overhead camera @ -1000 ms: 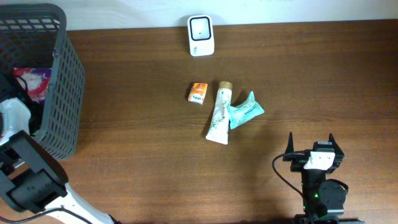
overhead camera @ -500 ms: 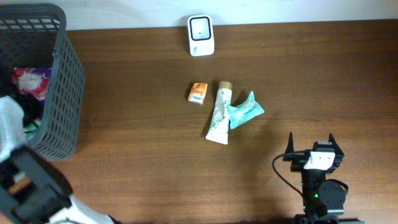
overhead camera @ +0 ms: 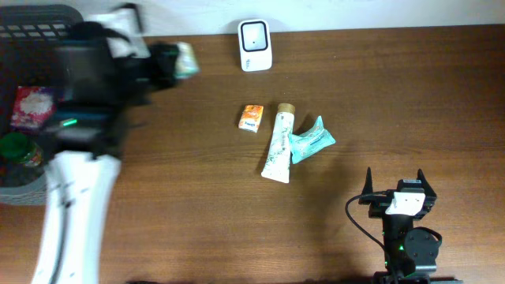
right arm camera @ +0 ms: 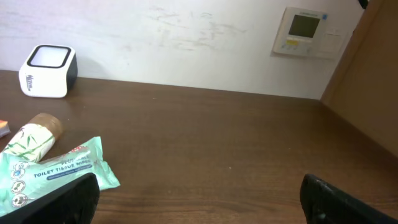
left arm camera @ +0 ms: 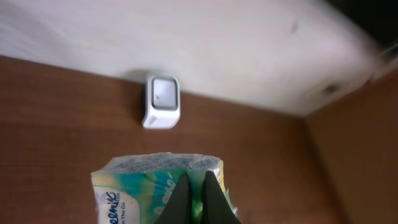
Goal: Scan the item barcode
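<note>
At your far left the dark grey mesh basket (overhead camera: pixel 31 12) sits behind the blurred left arm. The left gripper (overhead camera: pixel 170 65) is clamped on a soft green-and-white tissue pack (overhead camera: pixel 185 61), which is the item to scan, carried above the brown wooden table (overhead camera: pixel 197 197) and left of the white rounded scanner block (overhead camera: pixel 255 45). Watch the grip: the fingers (left arm camera: pixel 181 198) pinch only a narrow strip of a squashy pack, so it could sag, twist or slide out on a quick swing. No view shows you a barcode, so it may end up facing away from the scanner window and not read. In the middle lie a small orange packet (overhead camera: pixel 251 117), a pale tube with a tan cap (overhead camera: pixel 278 144) and a teal wipes packet (overhead camera: pixel 312 140), the last two touching; a low pass could knock them. At your right the right gripper (overhead camera: pixel 394 197) rests with its jaws wide and empty. The overhead view smears the left arm, whereas the left wrist view shows the pinch sharply, with the scanner straight ahead. Only the right wrist view lets you read the wipes label, and it misses the held pack.
</note>
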Robot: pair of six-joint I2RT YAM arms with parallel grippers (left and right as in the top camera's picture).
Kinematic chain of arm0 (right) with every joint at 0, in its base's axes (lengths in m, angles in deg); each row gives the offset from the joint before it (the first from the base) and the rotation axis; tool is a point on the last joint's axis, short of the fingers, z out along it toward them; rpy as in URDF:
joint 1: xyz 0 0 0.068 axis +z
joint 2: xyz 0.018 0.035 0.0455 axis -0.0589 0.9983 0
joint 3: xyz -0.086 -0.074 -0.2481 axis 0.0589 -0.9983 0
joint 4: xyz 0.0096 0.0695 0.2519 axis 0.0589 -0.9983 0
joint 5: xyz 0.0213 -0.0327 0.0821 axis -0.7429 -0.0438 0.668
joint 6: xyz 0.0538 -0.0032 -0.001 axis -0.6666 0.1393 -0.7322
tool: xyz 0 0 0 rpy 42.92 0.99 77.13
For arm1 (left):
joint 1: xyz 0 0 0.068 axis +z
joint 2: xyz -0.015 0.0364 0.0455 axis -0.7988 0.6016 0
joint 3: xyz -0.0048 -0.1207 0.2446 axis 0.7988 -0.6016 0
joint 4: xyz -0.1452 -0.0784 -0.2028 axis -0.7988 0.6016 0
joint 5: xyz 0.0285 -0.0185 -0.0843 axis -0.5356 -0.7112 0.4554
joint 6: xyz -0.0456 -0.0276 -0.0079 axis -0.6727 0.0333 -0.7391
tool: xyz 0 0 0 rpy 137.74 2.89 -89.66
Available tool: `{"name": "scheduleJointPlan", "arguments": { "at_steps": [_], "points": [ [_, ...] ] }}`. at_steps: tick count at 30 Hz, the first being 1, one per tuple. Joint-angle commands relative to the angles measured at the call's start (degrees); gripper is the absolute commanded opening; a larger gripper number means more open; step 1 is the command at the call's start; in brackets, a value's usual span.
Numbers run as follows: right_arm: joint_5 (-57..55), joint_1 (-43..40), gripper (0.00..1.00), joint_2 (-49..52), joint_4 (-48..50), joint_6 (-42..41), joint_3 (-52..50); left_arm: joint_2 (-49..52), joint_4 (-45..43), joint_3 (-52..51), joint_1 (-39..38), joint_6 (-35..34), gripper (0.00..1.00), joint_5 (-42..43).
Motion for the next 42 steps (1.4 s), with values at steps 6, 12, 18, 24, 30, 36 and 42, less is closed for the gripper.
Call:
{"name": "scheduleJointPlan", "arguments": {
  "at_steps": [6,12,18,24,30,36,42],
  "points": [
    [-0.92,-0.22,0.99,-0.26,-0.17,0.2,-0.46,25.7,-0.37,-0.09,-22.84,10.32,0.0,-21.94],
    [-0.92,-0.22,0.99,-0.26,-0.17,0.2,-0.46,35.36,-2.29,-0.09,-28.41,13.99,0.12,-21.94],
    [-0.92,-0.22,0.99,-0.26,-0.17,0.2,-0.46,34.6,-3.58,5.64,-27.61,13.99,0.5,-21.94],
    [-0.92,-0.22,0.99,-0.26,-0.17,0.2,-0.46,21.88,3.41,19.56,-13.57,13.99,0.73,-24.06],
    [-0.92,-0.22,0.99,-0.26,-0.17,0.2,-0.46,15.23,2.8,19.65,15.82,12.0,0.91,-29.42],
    [-0.92,-0.22,0.99,-0.26,-0.17,0.2,-0.46,22.64,2.8,19.63,33.24,26.64,0.89,-28.37],
    [-0.92,-0.22,0.99,-0.26,-0.17,0.2,-0.46,34.18,2.14,19.63,34.05,44.26,0.88,-28.39]
  ]
}}
